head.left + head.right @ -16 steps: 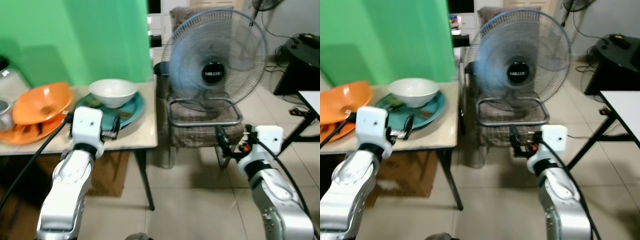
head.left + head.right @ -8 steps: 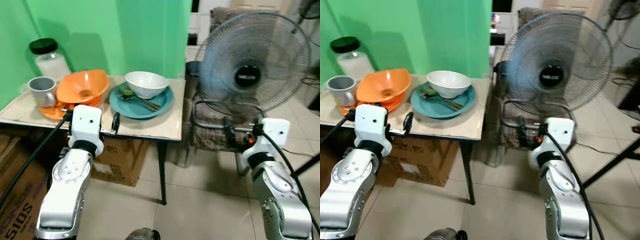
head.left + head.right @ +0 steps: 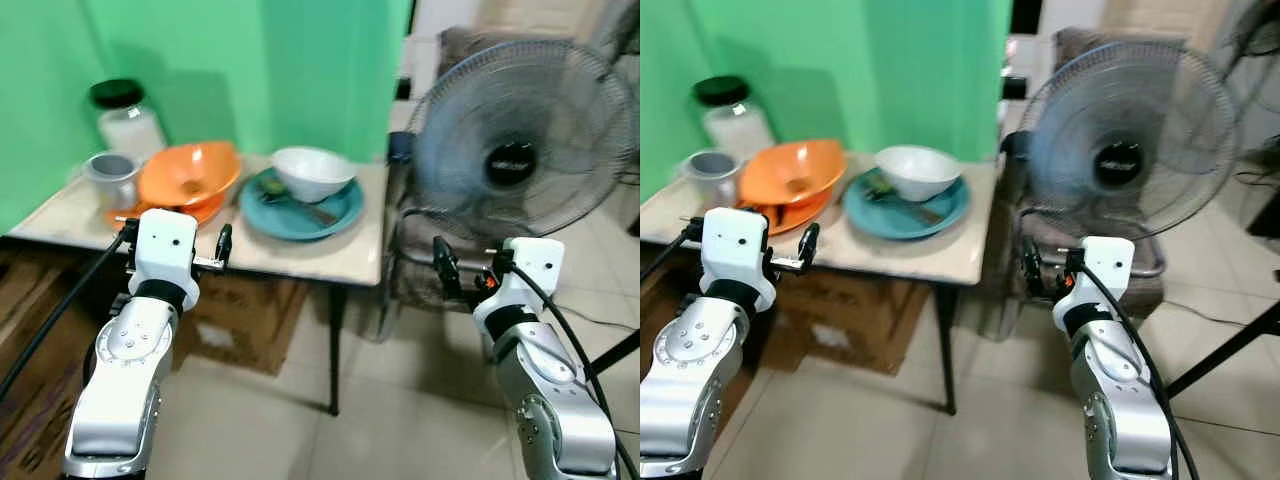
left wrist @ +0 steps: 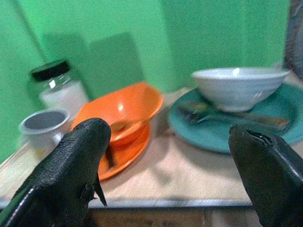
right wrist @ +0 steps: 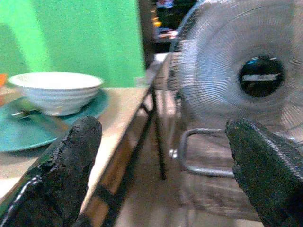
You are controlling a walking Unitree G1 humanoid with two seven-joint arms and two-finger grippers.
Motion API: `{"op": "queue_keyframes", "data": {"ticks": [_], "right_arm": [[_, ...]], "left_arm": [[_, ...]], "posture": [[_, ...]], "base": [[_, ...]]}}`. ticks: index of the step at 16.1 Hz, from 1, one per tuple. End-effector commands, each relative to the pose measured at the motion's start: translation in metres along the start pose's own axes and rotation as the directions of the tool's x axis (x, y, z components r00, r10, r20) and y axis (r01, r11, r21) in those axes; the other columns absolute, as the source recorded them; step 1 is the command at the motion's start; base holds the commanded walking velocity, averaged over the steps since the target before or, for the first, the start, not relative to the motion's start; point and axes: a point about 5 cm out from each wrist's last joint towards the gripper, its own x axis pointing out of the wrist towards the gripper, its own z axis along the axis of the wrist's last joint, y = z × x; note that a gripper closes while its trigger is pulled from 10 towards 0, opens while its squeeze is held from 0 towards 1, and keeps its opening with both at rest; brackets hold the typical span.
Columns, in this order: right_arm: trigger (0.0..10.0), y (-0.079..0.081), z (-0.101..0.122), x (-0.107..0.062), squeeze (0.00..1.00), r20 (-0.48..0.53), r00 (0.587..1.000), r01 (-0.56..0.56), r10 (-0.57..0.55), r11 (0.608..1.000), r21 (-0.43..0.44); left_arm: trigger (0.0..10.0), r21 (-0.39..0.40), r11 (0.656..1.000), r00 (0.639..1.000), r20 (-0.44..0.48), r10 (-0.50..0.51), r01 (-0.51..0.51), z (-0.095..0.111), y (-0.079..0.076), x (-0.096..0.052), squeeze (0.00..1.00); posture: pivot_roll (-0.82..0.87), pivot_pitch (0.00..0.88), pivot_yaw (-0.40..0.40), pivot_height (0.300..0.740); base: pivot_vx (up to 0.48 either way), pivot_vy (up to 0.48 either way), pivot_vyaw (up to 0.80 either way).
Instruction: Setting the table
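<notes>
While we face small table [image 3: 300, 262] by green wall, left gripper [image 4: 165, 156] hovers at its near edge, fingers spread wide. Right gripper [image 5: 163, 165] hangs off table's right side before fan [image 3: 528, 140], fingers equally apart. On table: white bowl [image 3: 313, 172] on teal plate [image 3: 345, 215], spoon [image 4: 213, 115] beside it; orange bowl [image 3: 190, 175], grey mug [image 3: 111, 176], jar [image 3: 125, 120] further left.

A green wall [image 3: 250, 70] backs a pale beige surface [image 3: 300, 255]. On it: a white bowl [image 3: 313, 172] on a teal plate [image 3: 345, 208], an orange bowl [image 3: 190, 173] on an orange plate [image 3: 205, 212], a grey mug [image 3: 112, 176], and a clear jar [image 3: 125, 120] with a black lid and white contents, possibly sugar or salt. The fan [image 3: 525, 140] is grey with a black hub. Both arms are silver with black fingers.
</notes>
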Motion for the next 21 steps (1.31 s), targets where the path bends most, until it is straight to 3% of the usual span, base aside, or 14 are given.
{"op": "queue_keyframes", "data": {"ticks": [1,5,9,15,18,19,20,21], "right_arm": [[10.0,-0.007,0.001,-0.001,0.00,0.002,0.999,0.035,-0.035,0.999,-0.003],[10.0,-0.008,0.003,-0.001,0.00,0.005,1.000,0.024,-0.024,1.000,-0.014],[10.0,-0.008,0.010,0.000,0.00,0.046,0.999,0.020,-0.019,0.999,-0.026],[10.0,0.006,0.028,0.008,0.00,0.108,0.986,-0.127,0.130,0.991,-0.036],[10.0,0.017,0.040,0.013,0.00,0.107,0.949,-0.287,0.296,0.953,-0.097],[10.0,0.021,0.042,0.020,0.13,0.072,0.926,-0.360,0.371,0.923,-0.135],[10.0,0.024,0.045,0.029,1.00,0.055,0.909,-0.400,0.414,0.901,-0.166],[10.0,0.027,0.050,0.039,1.00,0.036,0.886,-0.445,0.461,0.871,-0.209]], "left_arm": [[10.0,-0.006,1.000,1.000,0.014,-0.028,0.028,0.003,-0.006,0.001,0.00],[10.0,-0.006,0.999,0.999,0.016,-0.040,0.040,0.003,-0.006,0.001,0.00],[10.0,-0.002,0.998,0.998,0.016,-0.059,0.059,0.003,-0.010,0.000,0.00],[10.0,0.054,0.994,0.995,0.033,-0.097,0.095,0.007,-0.012,0.000,0.00],[10.0,0.079,0.985,0.987,0.030,-0.155,0.152,0.008,-0.016,-0.002,0.00],[10.0,0.081,0.978,0.980,0.029,-0.196,0.193,0.008,-0.018,-0.002,0.00],[10.0,0.083,0.964,0.966,0.024,-0.256,0.253,0.008,-0.021,-0.003,0.00],[10.0,0.082,0.944,0.947,0.014,-0.321,0.319,0.008,-0.025,-0.003,0.00]], "posture": [[0.12,0.000,0.048,0.740],[0.12,0.000,0.051,0.740],[0.12,0.000,0.051,0.740],[0.12,0.000,0.049,0.740],[0.12,0.000,0.046,0.740],[0.12,0.000,0.049,0.740],[0.12,0.000,0.051,0.740],[0.12,0.000,0.053,0.740]], "base": [[0.364,0.000,0.00],[0.371,0.000,0.00],[0.379,0.000,0.67],[0.369,0.000,0.00],[0.000,0.000,0.00],[0.000,0.000,0.00],[0.000,0.000,0.00],[0.000,0.000,0.00]]}}
